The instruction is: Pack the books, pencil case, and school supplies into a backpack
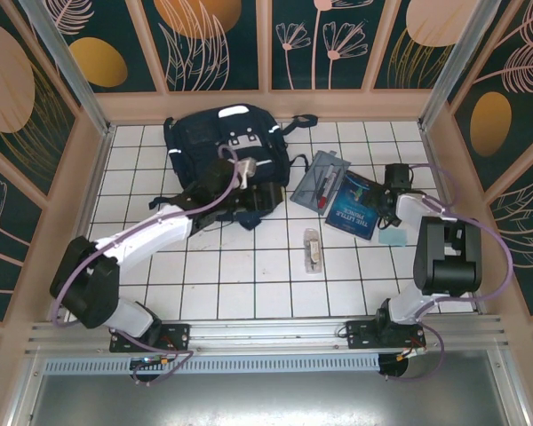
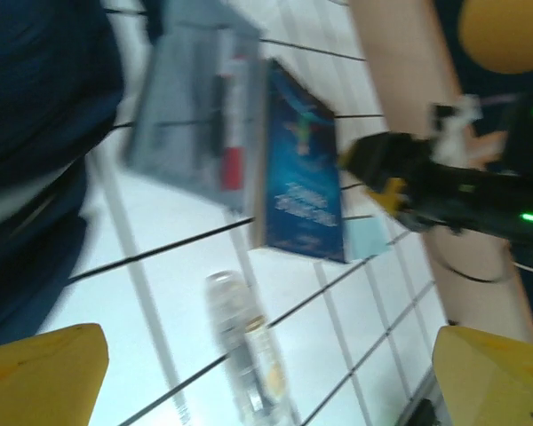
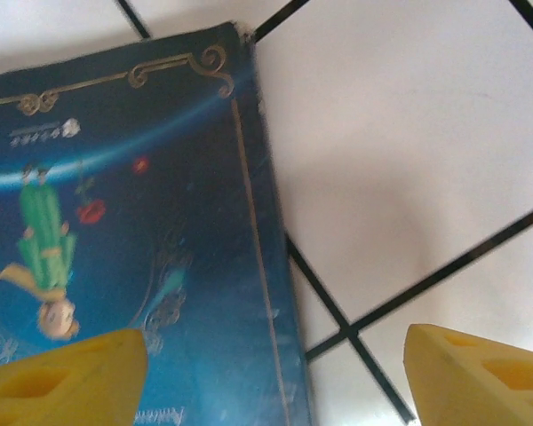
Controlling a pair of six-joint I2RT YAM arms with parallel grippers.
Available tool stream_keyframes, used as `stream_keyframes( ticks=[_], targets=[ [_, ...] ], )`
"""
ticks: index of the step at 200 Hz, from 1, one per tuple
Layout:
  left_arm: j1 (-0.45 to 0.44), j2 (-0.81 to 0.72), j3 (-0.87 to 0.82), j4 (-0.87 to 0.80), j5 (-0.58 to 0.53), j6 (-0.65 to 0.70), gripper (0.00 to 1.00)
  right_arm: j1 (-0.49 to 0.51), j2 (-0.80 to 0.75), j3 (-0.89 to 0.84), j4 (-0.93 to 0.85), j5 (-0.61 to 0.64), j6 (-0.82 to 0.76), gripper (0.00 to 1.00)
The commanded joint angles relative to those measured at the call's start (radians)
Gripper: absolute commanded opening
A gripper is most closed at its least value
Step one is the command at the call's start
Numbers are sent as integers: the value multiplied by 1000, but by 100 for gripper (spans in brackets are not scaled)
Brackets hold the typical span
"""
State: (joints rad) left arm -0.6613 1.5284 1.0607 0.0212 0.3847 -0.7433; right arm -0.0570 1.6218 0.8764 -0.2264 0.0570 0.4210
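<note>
Top external, bag: 1 large navy fabric backpack [image 1: 222,146], soft and slumped, white reflective stripes, dark straps, at far left of white tiled table [image 1: 249,284]; interior not visible.
Top external, book: 1 thin dark blue paperback [image 1: 354,206], flat on tiles right of centre, well apart from the backpack.
Right wrist, cover: smooth, with gold corner scrolls, a small green-clad figure and a worn right edge [image 3: 142,266].
Pencil case: 1 flat grey rectangular pouch [image 1: 321,182], just left of the paperback, outside the backpack; red and dark pens showing on it.
Supplies: 1 small elongated clear plastic packet [image 1: 313,249], whitish and tan contents, lying alone on tiles nearer than the pouch.
Extra: 1 pale blue square sheet [image 1: 393,237] by the paperback's near right corner.
Left gripper [image 1: 238,170]: over the backpack's right side; 2 yellow fingers [image 2: 44,373] spread wide, nothing between.
Right gripper [image 1: 395,177]: low over the paperback's right edge; 2 yellow fingers [image 3: 62,382] apart, holding nothing.
</note>
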Motion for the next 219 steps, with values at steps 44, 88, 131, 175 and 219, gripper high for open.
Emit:
stream_keyframes(
  ticks=[44,88,131,175,219],
  targets=[
    [-73,355,335,108,28,10,87,-31,32,-29,159,-196,7,74],
    [-97,640,529,150,17,-32,49,-35,41,-82,223,-258,22,74],
    [-130,825,685,43,-16,-10,50,-37,14,-167,306,-381,76,74],
    [-161,917,761,-20,-3,14,46,-37,-38,-236,424,-522,125,72],
    [-175,1015,830,-88,6,18,39,-35,-107,-280,497,-640,181,68]
  ],
)
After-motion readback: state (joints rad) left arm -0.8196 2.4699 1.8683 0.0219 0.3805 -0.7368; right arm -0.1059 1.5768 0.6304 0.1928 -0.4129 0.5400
